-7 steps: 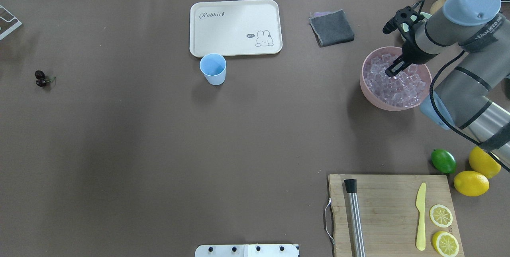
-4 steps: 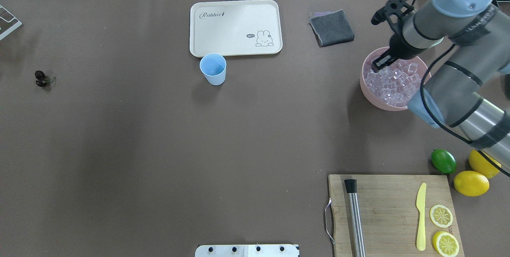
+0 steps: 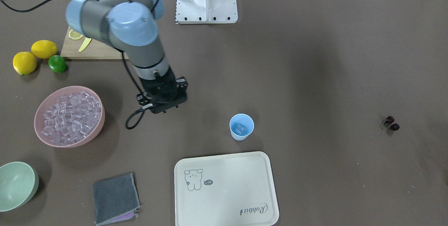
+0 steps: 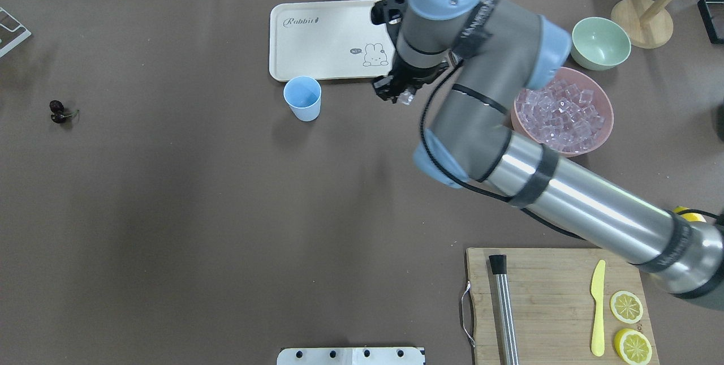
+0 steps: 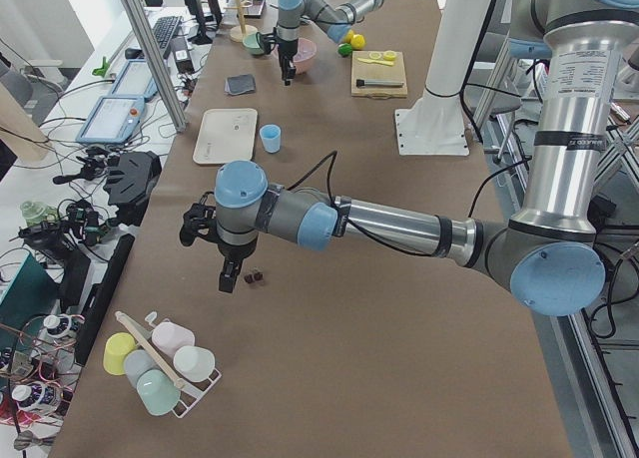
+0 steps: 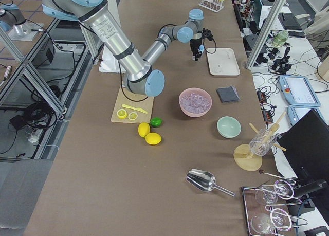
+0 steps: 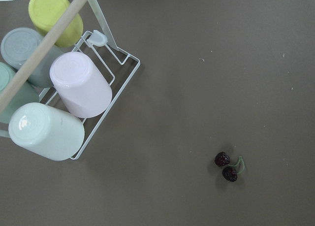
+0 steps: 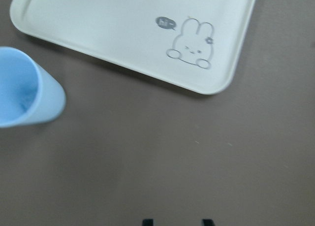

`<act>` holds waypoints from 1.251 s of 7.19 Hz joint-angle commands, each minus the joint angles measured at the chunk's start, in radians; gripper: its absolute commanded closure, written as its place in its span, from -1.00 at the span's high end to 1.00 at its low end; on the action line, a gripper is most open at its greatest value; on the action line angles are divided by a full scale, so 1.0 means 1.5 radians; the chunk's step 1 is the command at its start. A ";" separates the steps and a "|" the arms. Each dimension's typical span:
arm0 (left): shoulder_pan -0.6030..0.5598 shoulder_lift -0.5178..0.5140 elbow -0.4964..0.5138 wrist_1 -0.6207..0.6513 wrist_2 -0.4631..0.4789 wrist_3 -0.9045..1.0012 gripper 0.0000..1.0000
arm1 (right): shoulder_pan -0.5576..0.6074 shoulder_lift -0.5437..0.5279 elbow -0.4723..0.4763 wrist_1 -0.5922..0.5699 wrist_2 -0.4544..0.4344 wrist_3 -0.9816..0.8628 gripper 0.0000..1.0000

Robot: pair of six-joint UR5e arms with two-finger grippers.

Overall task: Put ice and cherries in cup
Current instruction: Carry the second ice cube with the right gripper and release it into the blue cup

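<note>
The right gripper (image 4: 394, 95) hangs over bare table between the small light blue plastic cup (image 4: 302, 98) and the big pink bowl (image 3: 75, 143) heaped with clear glassy ice (image 3: 70, 117), near a corner of the cream rectangular tray (image 4: 322, 42). Only the overhead view shows a glassy ice cube (image 4: 405, 99) pinched at its fingertips. Its wrist camera catches just two dark tips, narrowly apart. The front-facing view looks into the cup, where a second cube (image 3: 240, 128) lies. The dark red cherries (image 7: 226, 167) lie on the table, well apart from the cup, toward the robot's left. The left gripper (image 5: 228, 281) hovers just beside them, seen only from the side, so I cannot tell how its jaws stand.
</note>
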 commanded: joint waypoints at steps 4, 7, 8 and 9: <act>0.001 0.006 0.000 -0.004 -0.001 0.001 0.96 | -0.049 0.163 -0.247 0.217 -0.077 0.115 -1.00; 0.001 0.001 0.006 -0.004 -0.001 0.001 0.96 | -0.049 0.163 -0.269 0.255 -0.096 0.116 -1.00; 0.001 0.000 0.007 -0.004 -0.001 0.001 0.96 | -0.054 0.163 -0.282 0.280 -0.100 0.116 -1.00; 0.001 -0.002 0.012 -0.004 0.000 0.001 0.96 | -0.060 0.163 -0.288 0.300 -0.112 0.116 -1.00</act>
